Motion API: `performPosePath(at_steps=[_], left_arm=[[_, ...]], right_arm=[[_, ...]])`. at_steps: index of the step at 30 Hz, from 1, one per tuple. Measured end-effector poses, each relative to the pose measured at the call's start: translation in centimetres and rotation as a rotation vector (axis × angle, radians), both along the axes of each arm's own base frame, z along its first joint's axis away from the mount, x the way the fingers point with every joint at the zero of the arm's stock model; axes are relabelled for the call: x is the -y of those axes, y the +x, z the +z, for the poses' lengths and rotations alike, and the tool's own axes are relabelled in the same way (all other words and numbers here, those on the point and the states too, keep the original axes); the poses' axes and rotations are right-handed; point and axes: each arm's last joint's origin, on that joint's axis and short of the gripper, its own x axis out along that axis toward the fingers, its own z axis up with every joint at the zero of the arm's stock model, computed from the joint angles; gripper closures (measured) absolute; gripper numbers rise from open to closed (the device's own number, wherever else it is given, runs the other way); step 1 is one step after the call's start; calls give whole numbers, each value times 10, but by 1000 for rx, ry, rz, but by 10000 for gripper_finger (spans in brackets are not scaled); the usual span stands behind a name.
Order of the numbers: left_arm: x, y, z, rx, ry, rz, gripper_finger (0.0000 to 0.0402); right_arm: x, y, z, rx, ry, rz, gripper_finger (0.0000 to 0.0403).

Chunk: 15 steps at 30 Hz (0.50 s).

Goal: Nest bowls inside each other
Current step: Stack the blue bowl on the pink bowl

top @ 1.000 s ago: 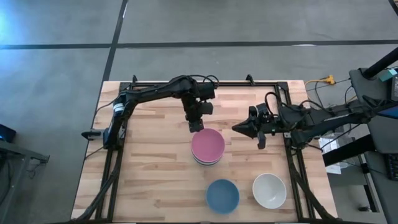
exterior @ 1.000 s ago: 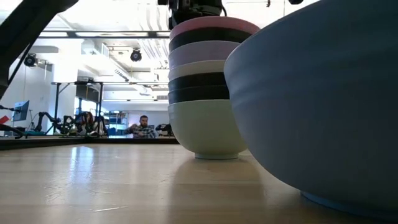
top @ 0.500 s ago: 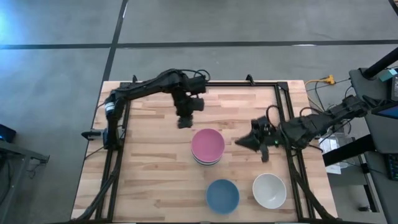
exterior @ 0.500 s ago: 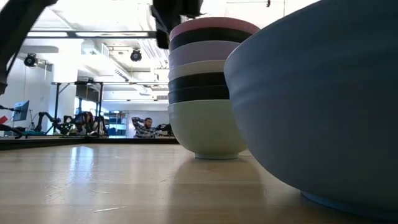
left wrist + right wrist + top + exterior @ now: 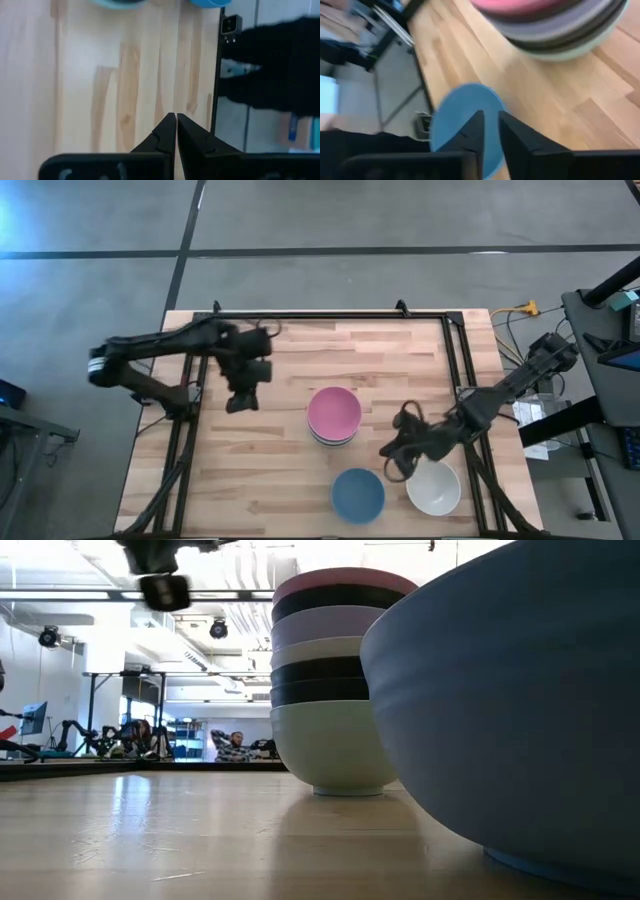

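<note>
High view: the nested stack, pink bowl (image 5: 334, 413) on top, sits mid-table; the blue bowl (image 5: 358, 493) and white bowl (image 5: 433, 486) lie loose at the near edge. The right gripper (image 5: 393, 463), jaws narrowly apart, hangs between them, just beside the blue bowl. The left gripper (image 5: 238, 402), jaws together, is moving away to the left. Judged step: reaching for a loose bowl. Next it must open wider and settle on a rim.

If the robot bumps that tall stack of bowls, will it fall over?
Probably not easily. The stack sits nested on a white bowl's small foot, so it might wobble. The bowls look like light plastic, so a push would likely slide it across the smooth wooden table.
</note>
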Motion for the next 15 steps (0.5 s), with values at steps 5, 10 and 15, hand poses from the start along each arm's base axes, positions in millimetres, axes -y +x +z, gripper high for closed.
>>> performPosePath(at_steps=[5, 10, 15], left_arm=[[11, -30, -26, 21, -69, 144, 402], [17, -50, -47, 68, -123, 221, 401], [20, -58, -63, 103, -156, 254, 401]], right_arm=[[-9, 17, -27, -112, -23, 25, 282], [-23, 32, -36, -164, -58, 137, 224], [-33, 48, -50, -256, -118, 144, 207]])
